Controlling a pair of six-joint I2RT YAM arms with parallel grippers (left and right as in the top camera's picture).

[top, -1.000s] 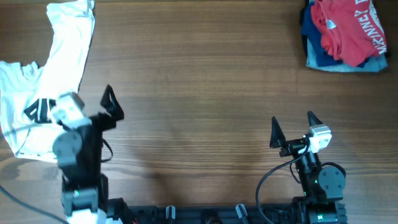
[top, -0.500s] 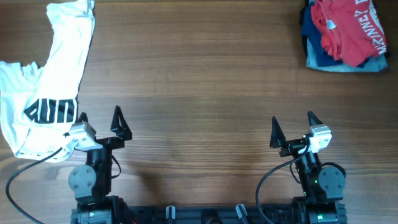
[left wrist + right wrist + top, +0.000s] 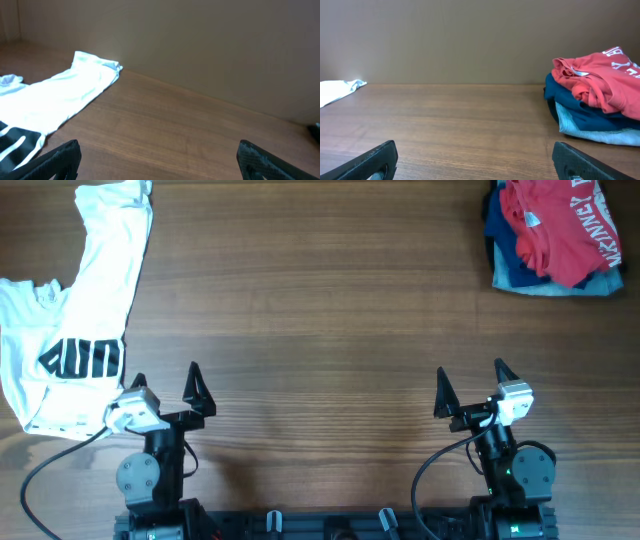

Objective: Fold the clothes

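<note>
Left gripper [image 3: 166, 380] has pulled back off the white T-shirt [image 3: 85, 300] since a second ago. It is now parked at 7 o'clock in the overhead view. Right gripper [image 3: 470, 375] is unchanged at 5 o'clock, and the clothes have not shifted.

Count: four garments.
- One white T-shirt with black print lies spread and rumpled at 9 to 10 o'clock on the worktop [image 3: 320, 290], one end bunched toward 11.
- One stack at 2 o'clock holds the other three: one red T-shirt [image 3: 560, 225] with white lettering crumpled on top, one dark blue garment [image 3: 505, 260] under it, and one light blue garment [image 3: 545, 288] at the bottom.

The stack and the white shirt are well apart, with bare wood between them.

Two arms. Left arm [image 3: 150, 470] is folded back over its base at the near edge, fingers pointing toward 12, jaws spread wide and gripping nothing, just beside the white shirt's near hem. Right arm [image 3: 520, 465] has the same tucked pose, jaws spread wide and gripping nothing, well short of the stack.
</note>
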